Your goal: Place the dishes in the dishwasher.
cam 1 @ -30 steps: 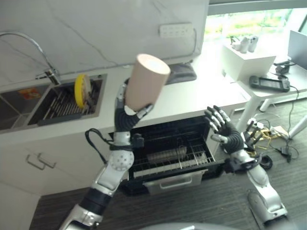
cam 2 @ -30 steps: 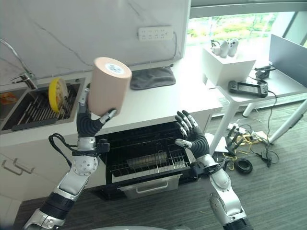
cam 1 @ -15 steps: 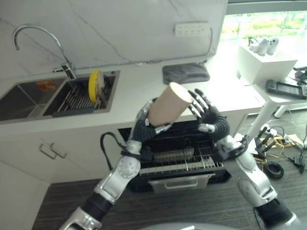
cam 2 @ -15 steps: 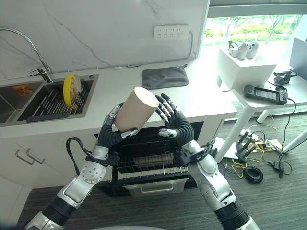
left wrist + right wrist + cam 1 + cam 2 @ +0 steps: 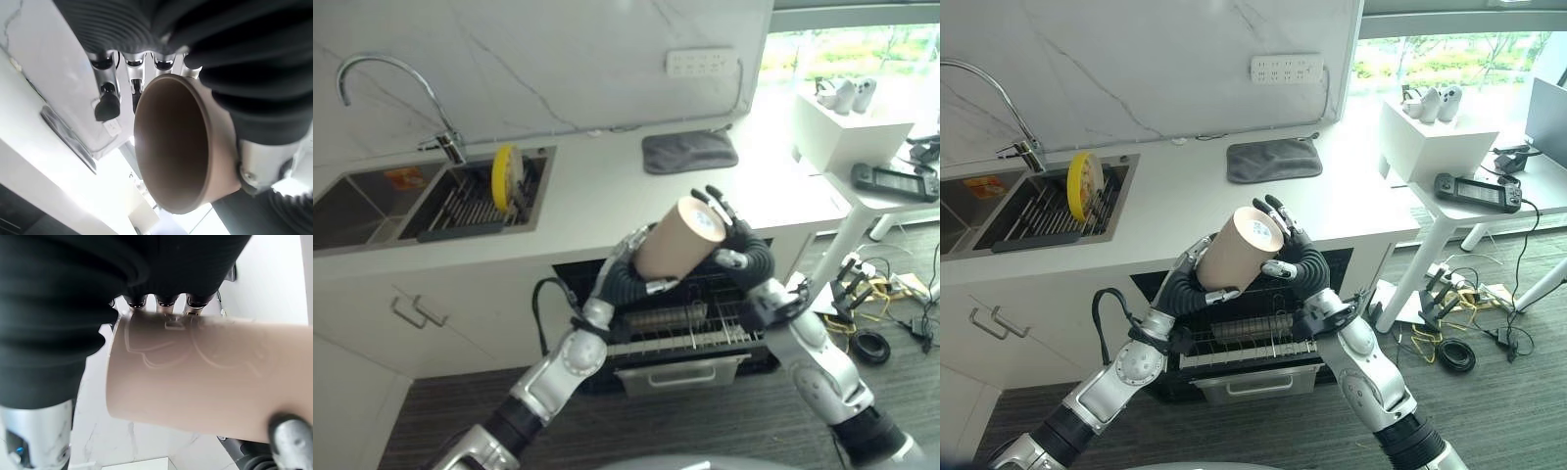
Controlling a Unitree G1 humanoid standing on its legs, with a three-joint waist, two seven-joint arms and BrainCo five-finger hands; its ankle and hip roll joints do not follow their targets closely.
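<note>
From the left eye view I see both hands meeting at the tan cup (image 5: 677, 240), held tilted above the open dishwasher (image 5: 685, 328); the left hand (image 5: 625, 274) wraps its lower end, its palm hidden. In the right eye view the right hand (image 5: 1295, 257) is open beside the upper end. My left wrist view shows the cup's smooth, round hollow; the right wrist view, faint line drawings on its matte wall.

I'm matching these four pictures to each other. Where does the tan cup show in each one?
Left eye view: tan cup at centre, between both hands, above the open dishwasher.
Right eye view: cup just left of centre.
Left wrist view: open mouth fills the middle.
Right wrist view: side wall spans the middle.
Shared landmark: grey cloth on the counter, eye views.
</note>
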